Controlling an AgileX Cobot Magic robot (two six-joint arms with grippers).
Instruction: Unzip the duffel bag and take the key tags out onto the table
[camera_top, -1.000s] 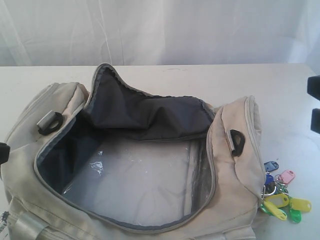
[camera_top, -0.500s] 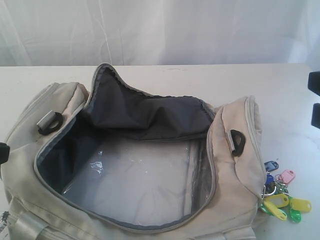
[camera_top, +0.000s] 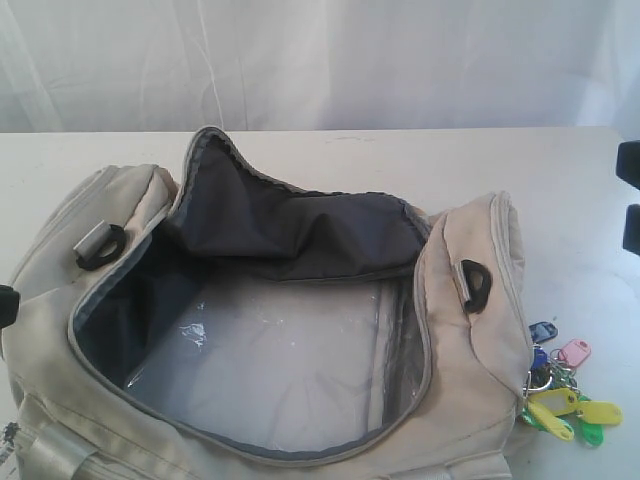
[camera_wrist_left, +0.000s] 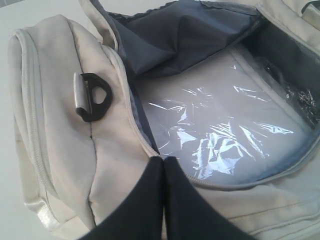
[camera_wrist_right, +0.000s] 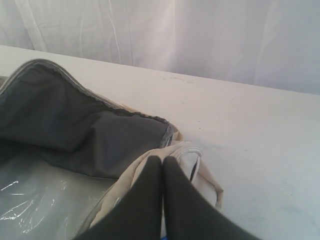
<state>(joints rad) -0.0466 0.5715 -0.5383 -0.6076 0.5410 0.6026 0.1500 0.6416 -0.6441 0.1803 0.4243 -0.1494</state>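
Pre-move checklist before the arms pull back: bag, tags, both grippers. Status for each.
1. duffel bag unzipped, flap folded back: ok.
2. key tags lying on the table beside the bag's end: ok.
3. No tags left inside: plastic-covered base looks bare; under the flap, cannot tell.
4. left gripper shut, holding the bag's edge: not ok.
5. right gripper shut, holding nothing: ok.
6. Tags free of the bag fabric: cannot tell.
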